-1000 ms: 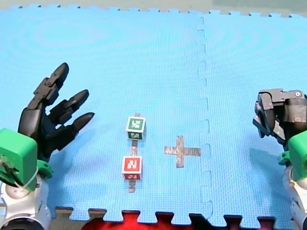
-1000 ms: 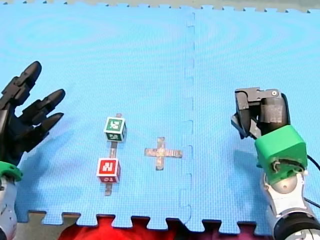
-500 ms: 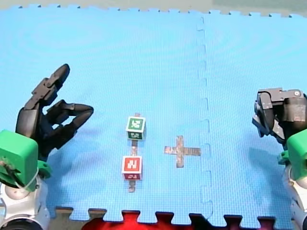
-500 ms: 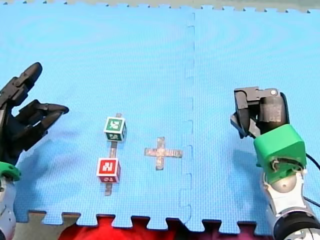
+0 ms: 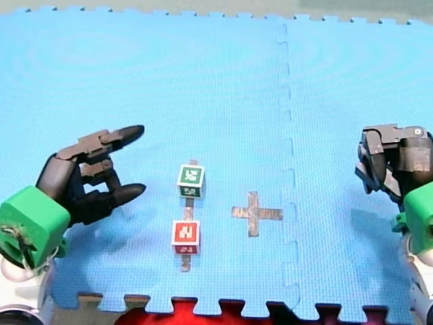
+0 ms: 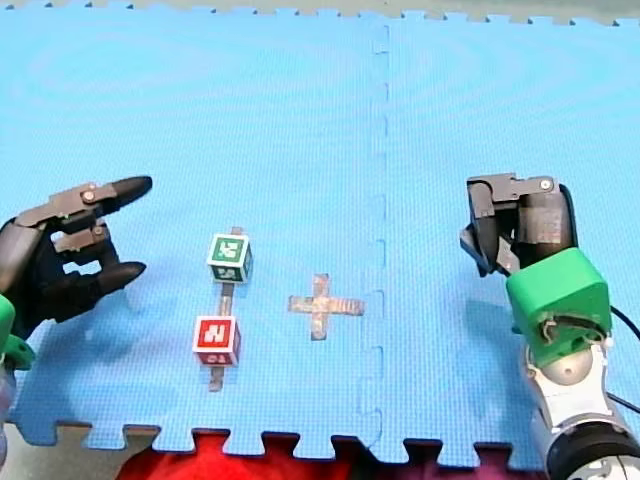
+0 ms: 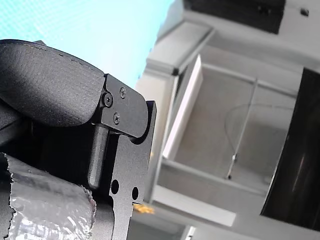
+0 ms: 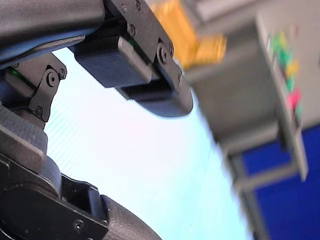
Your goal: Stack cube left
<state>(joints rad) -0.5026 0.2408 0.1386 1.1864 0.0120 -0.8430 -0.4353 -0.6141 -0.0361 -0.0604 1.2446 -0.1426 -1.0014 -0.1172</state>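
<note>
A green cube (image 5: 191,181) sits on the blue foam mat (image 5: 203,81), on a strip of grey tape. A red cube (image 5: 185,235) with a white letter on top lies just in front of it on the same strip, a small gap between them. My left hand (image 5: 128,161) is open and hovers to the left of the green cube, about a cube's width away, holding nothing. My right hand (image 5: 379,166) is shut and stays at the far right of the mat, away from both cubes.
A grey tape cross (image 5: 255,213) marks the mat to the right of the cubes. A jagged seam (image 5: 289,135) joins the two mat pieces. The mat's front edge (image 5: 203,305) runs close in front of the red cube, with a red cloth and grey floor beyond it.
My left hand has turned and dropped from pointing away up the mat to pointing right, towards the cubes. The cubes and the right hand have not moved.
</note>
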